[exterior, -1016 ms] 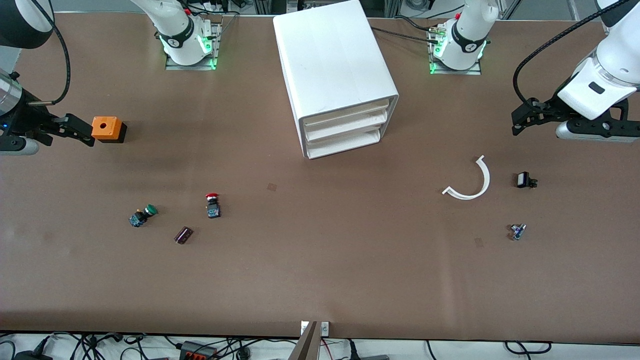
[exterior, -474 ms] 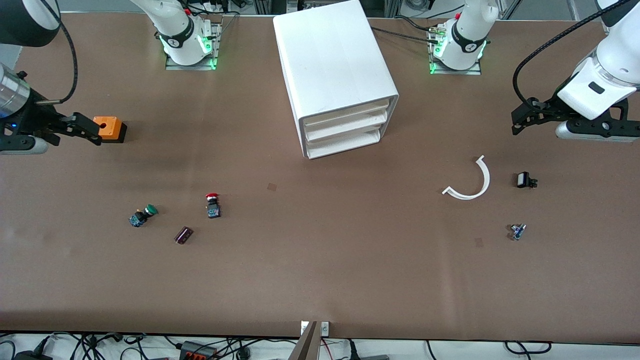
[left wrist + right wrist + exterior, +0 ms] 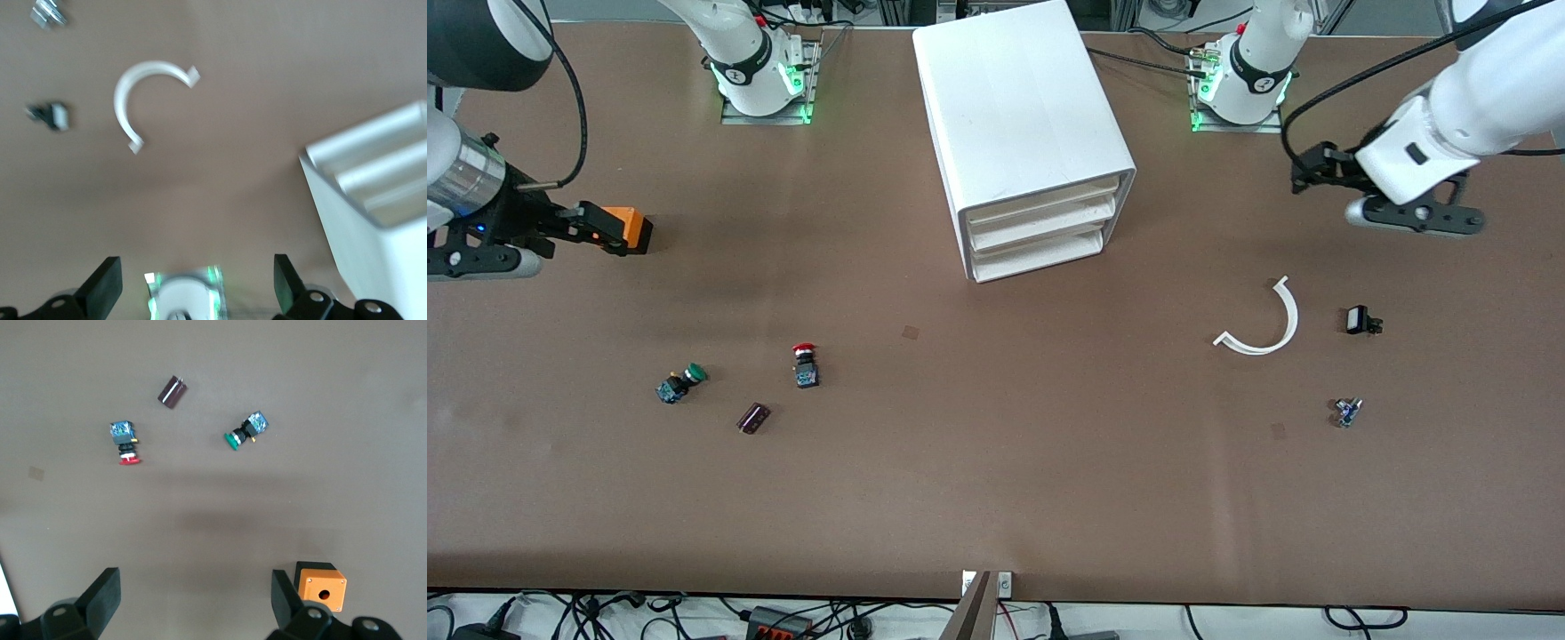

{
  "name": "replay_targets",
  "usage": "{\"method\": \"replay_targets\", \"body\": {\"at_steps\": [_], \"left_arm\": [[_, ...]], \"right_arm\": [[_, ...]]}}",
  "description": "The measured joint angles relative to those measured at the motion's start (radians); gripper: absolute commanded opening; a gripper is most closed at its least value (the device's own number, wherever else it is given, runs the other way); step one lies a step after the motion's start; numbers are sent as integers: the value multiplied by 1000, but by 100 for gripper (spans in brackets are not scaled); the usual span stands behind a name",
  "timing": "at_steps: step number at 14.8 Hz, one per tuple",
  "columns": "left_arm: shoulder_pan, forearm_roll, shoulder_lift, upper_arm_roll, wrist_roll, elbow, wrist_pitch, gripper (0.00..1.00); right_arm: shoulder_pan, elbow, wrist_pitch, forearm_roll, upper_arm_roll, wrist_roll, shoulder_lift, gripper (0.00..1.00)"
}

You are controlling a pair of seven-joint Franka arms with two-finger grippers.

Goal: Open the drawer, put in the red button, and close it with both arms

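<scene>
**Both grippers open, drawers shut**

The left black two-finger gripper (image 3: pixel 1303 169) is hovering open at upper right. The right black two-finger gripper (image 3: pixel 609 229) is hovering open over the orange box (image 3: pixel 631 228), upper left. The tiny red-capped push button (image 3: pixel 805 365) is lying left of centre on bare brown table (image 3: pixel 996 462). The shallow white plastic drawer (image 3: pixel 1040 233) is sitting shut in the white box cabinet (image 3: pixel 1018 116).

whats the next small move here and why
Probably bring the left gripper, open and empty, over to the front of the cabinet to pull the drawer out. All three drawers look shut, and the red button lies untouched on the table, nearer the camera. The right gripper, also open, hangs over the orange box, holding nothing.
</scene>
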Motion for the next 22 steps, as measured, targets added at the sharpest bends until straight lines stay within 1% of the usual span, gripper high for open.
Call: {"method": "replay_targets", "body": {"at_steps": [2, 4, 6, 8, 10, 12, 14, 16, 17, 18, 20, 22], "left_arm": [[-17, -42, 40, -22, 18, -2, -47, 100], [-28, -116, 109, -32, 84, -5, -40, 100], [-17, -235, 199, -30, 178, -6, 22, 100], [10, -354, 296, -28, 321, -7, 97, 100], [27, -445, 369, -27, 455, -23, 173, 100], [29, -563, 396, -27, 584, -92, 261, 100], [22, -726, 399, -29, 750, -204, 360, 100], [14, -878, 403, -31, 902, -309, 421, 99], [12, -949, 408, -33, 961, -349, 430, 97], [12, -1012, 416, -41, 1014, -380, 434, 92], [9, -1113, 436, -61, 1104, -421, 442, 89], [5, -1168, 454, -76, 1158, -444, 446, 73]], "right_arm": [[0, 2, 1, 16, 1, -1, 54, 100], [4, 8, 10, 59, 5, -2, 123, 100], [22, 37, 27, 93, 8, -2, 205, 100], [55, 97, 37, 96, 10, -3, 299, 100], [88, 161, 49, 96, 11, -3, 389, 100], [113, 200, 93, 96, 12, -5, 461, 100], [137, 214, 154, 96, 13, -21, 518, 100], [160, 216, 216, 85, 13, -37, 566, 100], [172, 217, 241, 66, 13, -41, 588, 100], [184, 218, 259, 44, 13, -41, 606, 100], [207, 220, 270, 21, 13, -41, 632, 100], [212, 221, 275, 21, 13, -41, 647, 100]]}}
